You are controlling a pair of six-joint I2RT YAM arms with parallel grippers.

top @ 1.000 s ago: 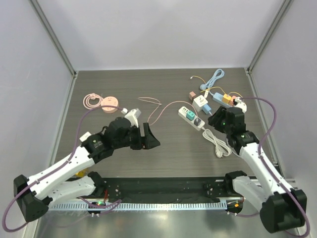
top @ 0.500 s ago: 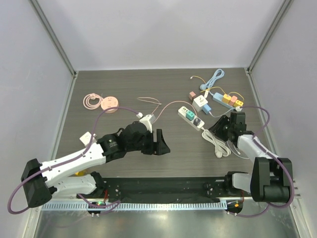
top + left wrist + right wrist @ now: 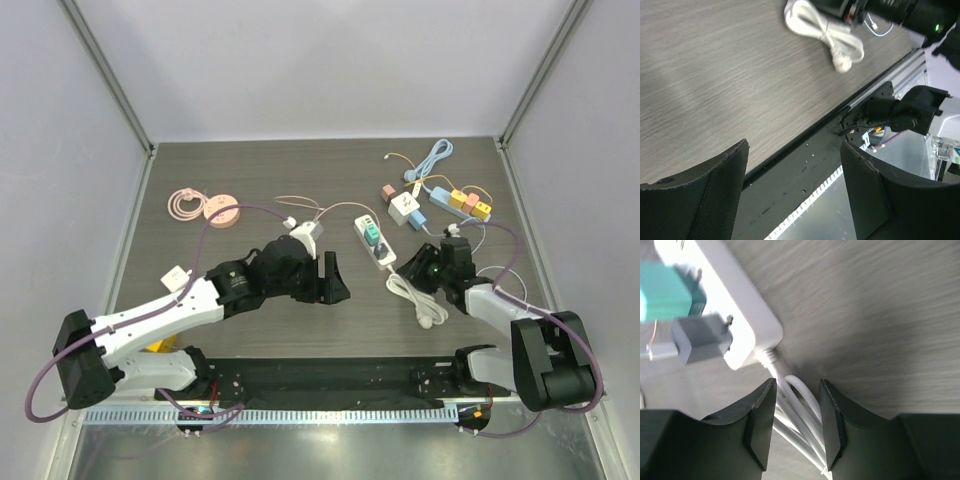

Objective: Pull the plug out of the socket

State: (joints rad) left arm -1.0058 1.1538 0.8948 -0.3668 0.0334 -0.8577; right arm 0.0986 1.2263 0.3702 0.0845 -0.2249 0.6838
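Note:
A white power strip, the socket (image 3: 372, 243), lies mid-table with a teal plug (image 3: 370, 236) and a grey plug (image 3: 381, 251) in it. The right wrist view shows the strip (image 3: 735, 305), the teal plug (image 3: 665, 295) and the grey plug (image 3: 700, 340) up close. My right gripper (image 3: 425, 270) sits low at the strip's cord end. Its jaws are closed around the white coiled cable (image 3: 795, 405), and the gripper (image 3: 796, 390) points towards the strip. My left gripper (image 3: 335, 280) hangs open and empty left of the strip, facing the table's near edge (image 3: 792, 155).
A pink round socket with its cord (image 3: 222, 211) lies at the left. A white cube adapter (image 3: 405, 206), a blue strip with coloured plugs (image 3: 455, 198) and a light blue cable (image 3: 435, 155) crowd the back right. The black rail (image 3: 805, 165) borders the near edge.
My right arm dropped low and its jaws narrowed onto the cable; the strip and coil slid left and turned. My left gripper moved right towards the middle, still open.

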